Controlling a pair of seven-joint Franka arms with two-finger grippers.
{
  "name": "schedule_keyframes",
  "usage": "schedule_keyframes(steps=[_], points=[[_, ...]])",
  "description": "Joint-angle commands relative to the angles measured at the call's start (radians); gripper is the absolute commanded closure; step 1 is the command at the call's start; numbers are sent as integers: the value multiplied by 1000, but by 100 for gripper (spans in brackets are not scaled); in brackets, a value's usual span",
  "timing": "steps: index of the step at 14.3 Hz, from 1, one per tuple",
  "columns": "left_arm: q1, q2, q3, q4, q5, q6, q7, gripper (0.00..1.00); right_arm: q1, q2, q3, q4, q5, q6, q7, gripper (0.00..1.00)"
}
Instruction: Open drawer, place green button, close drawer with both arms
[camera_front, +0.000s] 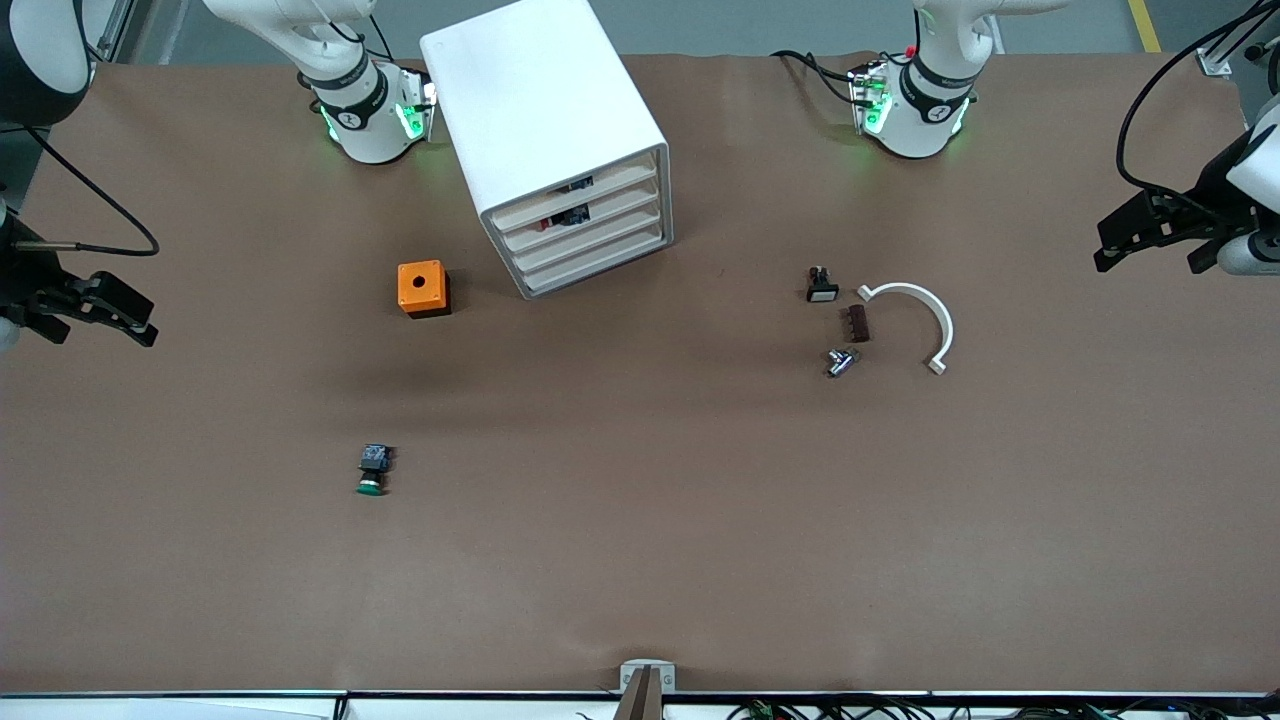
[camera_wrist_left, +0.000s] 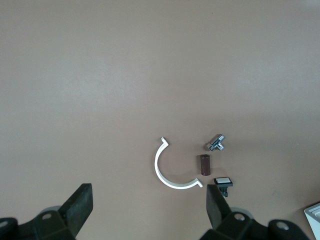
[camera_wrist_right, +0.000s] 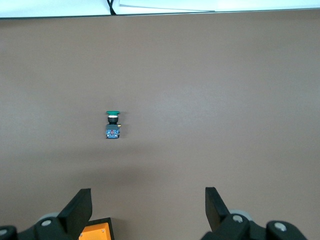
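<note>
Button (camera_front: 372, 470), green-capped, lying on the bare table nearer the front camera than the orange box (camera_front: 423, 288), toward the right arm's end. Drawer (camera_front: 590, 243), third of four in the white cabinet (camera_front: 540, 110), shut; nothing begun. Left gripper (camera_front: 1150, 232) and right gripper (camera_front: 95, 308) parked over the table's ends. Left wrist: fingers spread wide, empty, above a white half-ring (camera_wrist_left: 169, 174). Right wrist: jaws wide, empty, over the button (camera_wrist_right: 113, 124).

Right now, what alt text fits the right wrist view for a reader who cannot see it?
A small green-capped button lies on its side, alone on the brown table. The right claw hangs open above the table, holding nothing. A corner of the orange box shows beside one finger.
</note>
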Motion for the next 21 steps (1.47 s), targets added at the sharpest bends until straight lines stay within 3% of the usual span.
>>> schedule_keyframes(steps=[1, 6, 11, 18, 21], points=[[3, 7, -6, 17, 3, -9, -19, 0, -17, -11, 13, -3, -11, 2, -10, 0], [11, 37, 0, 18, 3, -12, -34, 0, -19, -6, 13, -3, -9, 4, -10, 0], [-9, 177, -6, 12, 4, -4, -200, 0, -13, 14, 16, 1, -4, 31, -9, 0], [-211, 334, -19, 32, 21, 11, -603, 0, 56, 188, 21, -5, 71, 55, -12, 0], [-287, 450, -26, 147, -1, -45, -850, 0, 91, 273, 21, -5, 75, 129, -10, 0]])
